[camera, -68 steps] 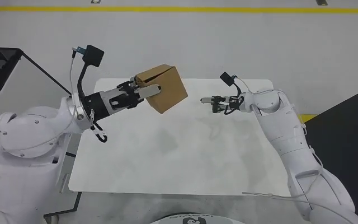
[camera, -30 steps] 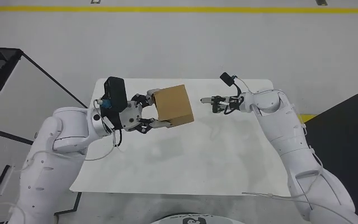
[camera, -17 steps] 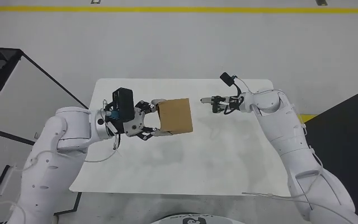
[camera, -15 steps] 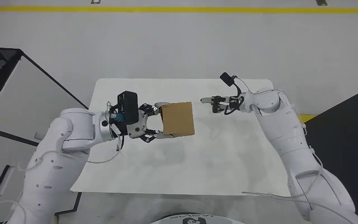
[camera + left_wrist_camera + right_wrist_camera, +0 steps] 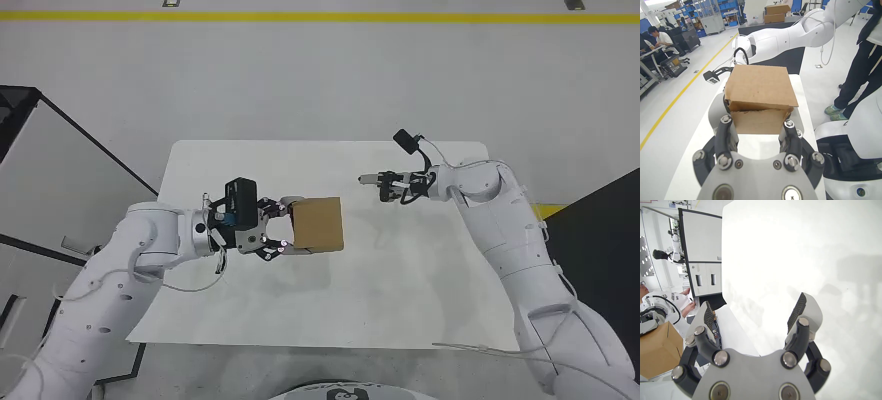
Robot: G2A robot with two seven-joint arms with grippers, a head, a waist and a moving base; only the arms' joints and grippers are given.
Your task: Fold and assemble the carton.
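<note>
White rounded worktop (image 5: 400, 290). Brown cardboard carton (image 5: 318, 223), box-shaped, held just left of worktop centre, clamped at one end by the left pincer (image 5: 289, 224). It does not touch the surface. Right pincer (image 5: 755, 308) spread wide, empty, over the far right area, well apart from the carton.

The carton (image 5: 759, 91) is brown matt cardboard, fibrous, with one ragged flap edge. The table (image 5: 400, 300) is white, smooth and faintly smudged. The left gripper (image 5: 757, 121) and right gripper (image 5: 755, 302) have brushed metal plates, matt black links, glossy white finger shells and ribbed black pads (image 5: 795, 313).
</note>
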